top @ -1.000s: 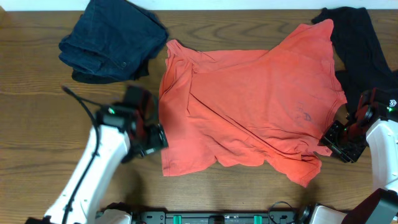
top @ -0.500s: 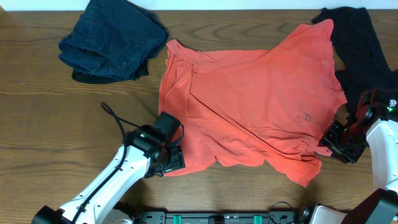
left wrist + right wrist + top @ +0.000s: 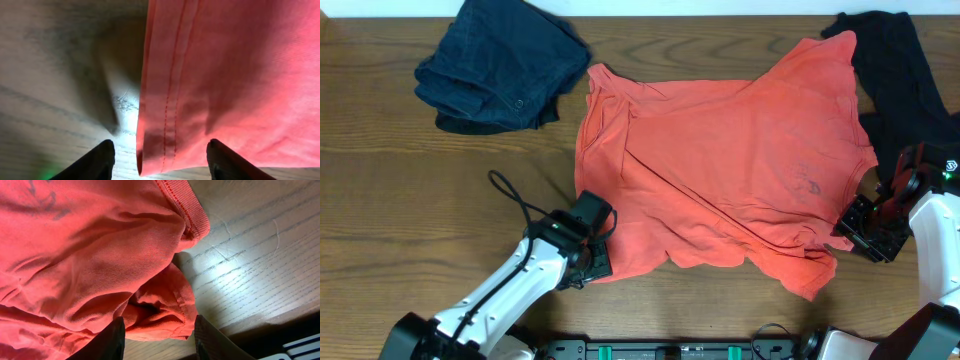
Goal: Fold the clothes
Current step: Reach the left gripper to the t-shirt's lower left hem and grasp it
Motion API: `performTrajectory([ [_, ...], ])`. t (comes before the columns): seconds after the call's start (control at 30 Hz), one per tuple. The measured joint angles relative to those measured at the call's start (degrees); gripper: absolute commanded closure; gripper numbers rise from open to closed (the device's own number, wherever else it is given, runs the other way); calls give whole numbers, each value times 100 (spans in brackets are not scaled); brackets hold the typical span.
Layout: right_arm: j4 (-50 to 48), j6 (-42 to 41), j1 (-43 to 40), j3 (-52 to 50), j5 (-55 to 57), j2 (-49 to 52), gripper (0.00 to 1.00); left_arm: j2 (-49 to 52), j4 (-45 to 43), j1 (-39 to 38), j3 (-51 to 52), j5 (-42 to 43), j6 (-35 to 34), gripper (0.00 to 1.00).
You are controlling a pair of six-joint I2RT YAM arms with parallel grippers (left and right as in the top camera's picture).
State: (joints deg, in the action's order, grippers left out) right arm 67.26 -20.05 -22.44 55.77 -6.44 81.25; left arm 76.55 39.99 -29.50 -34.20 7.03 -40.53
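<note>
The coral-red T-shirt point(image 3: 720, 160) lies spread flat on the wooden table, hem to the left and neck to the right, with faint lettering showing through near the right side. My left gripper point(image 3: 598, 262) is open at the shirt's front-left hem corner. In the left wrist view the stitched hem corner point(image 3: 165, 125) lies between its fingers point(image 3: 160, 162). My right gripper point(image 3: 850, 222) is open at the shirt's right edge. In the right wrist view a bunched fold of the shirt point(image 3: 90, 255) sits between its fingers point(image 3: 160, 340), below the ribbed collar point(image 3: 192, 215).
A dark navy denim garment point(image 3: 500, 65) lies bunched at the back left. A black shirt point(image 3: 905, 80) lies at the back right, touching the T-shirt's edge. Bare wood point(image 3: 420, 200) lies left of the T-shirt. The table's front edge is close to both grippers.
My left arm has swung right and toward the front edge, bringing its gripper from beside the shirt's left edge onto the front-left hem corner. The right arm has not moved.
</note>
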Motion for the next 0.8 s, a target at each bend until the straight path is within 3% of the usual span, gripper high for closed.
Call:
performTrajectory([
  [0.17, 0, 0, 0, 0, -2, 0, 57, 424, -173, -24, -31, -13, -4, 43],
  [0.2, 0, 0, 0, 0, -2, 0, 57, 457, -177, -24, -52, -15, -9, 47],
  [0.23, 11, 0, 0, 0, -2, 0, 57, 496, -166, -24, -76, -20, -37, 57],
  [0.3, 26, 4, 0, 0, 0, 0, 60, 573, -160, -22, -125, -20, -63, 87],
  [0.33, 26, 15, 0, 0, -2, 0, 61, 610, -186, -22, -160, 0, -42, 94],
  [0.57, 168, 42, 0, 0, -7, 0, 68, 682, 11, -24, -297, 96, -2, 94],
  [0.67, 214, 120, 0, 0, -13, 0, 85, 627, 479, -24, -501, 42, 55, 94],
  [0.8, 267, 146, 0, 2, -20, -2, 87, 264, 868, -24, -1071, -186, 238, 94],
])
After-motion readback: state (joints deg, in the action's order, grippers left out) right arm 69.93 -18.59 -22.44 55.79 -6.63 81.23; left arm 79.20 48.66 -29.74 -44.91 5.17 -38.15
